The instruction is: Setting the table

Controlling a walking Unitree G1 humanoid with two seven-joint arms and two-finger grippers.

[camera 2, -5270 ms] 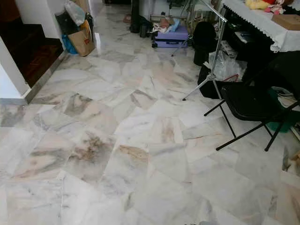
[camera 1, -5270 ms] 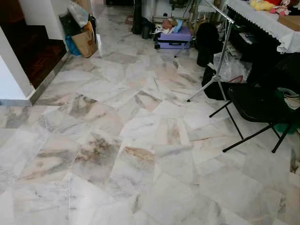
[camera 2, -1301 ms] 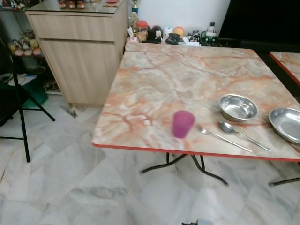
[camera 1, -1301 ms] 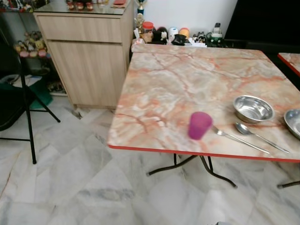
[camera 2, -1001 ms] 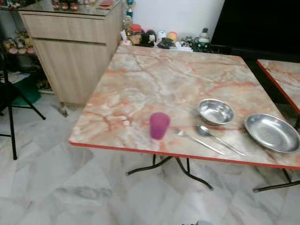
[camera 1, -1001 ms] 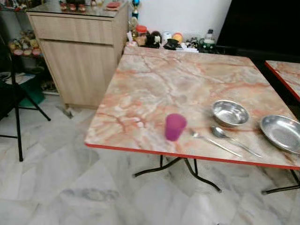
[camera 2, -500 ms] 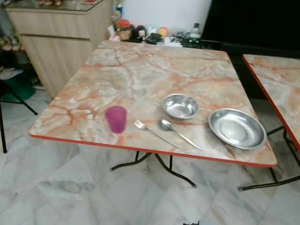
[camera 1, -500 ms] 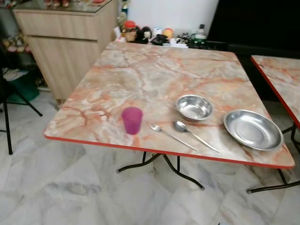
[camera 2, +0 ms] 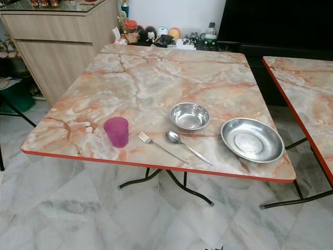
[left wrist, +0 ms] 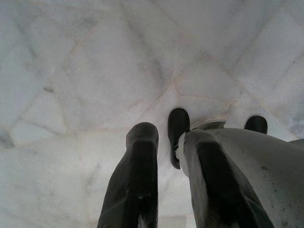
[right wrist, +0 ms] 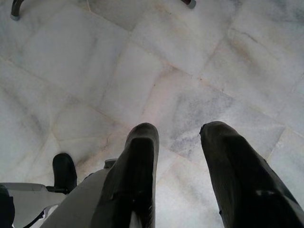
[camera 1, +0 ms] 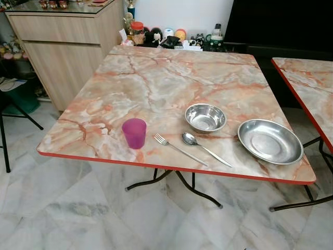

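Marble-patterned table (camera 1: 156, 83) ahead — both end effectors hang low over the floor.
Left end effector (left wrist: 164, 166) and right end effector (right wrist: 183, 166) released, empty; fork (camera 1: 178, 149) runs diagonally at frame centre.

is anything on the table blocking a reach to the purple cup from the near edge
Nothing visible does. The purple cup stands alone near the table's front edge, with the fork lying apart to its right. Both grippers hang open over the floor, left gripper, right gripper.

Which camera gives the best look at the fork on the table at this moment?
The right eye view: the fork lies whole near the picture's middle, between the purple cup and the spoon. The left eye view shows the same fork equally whole, slightly further right. Both wrist views face the marble floor, with no tableware.
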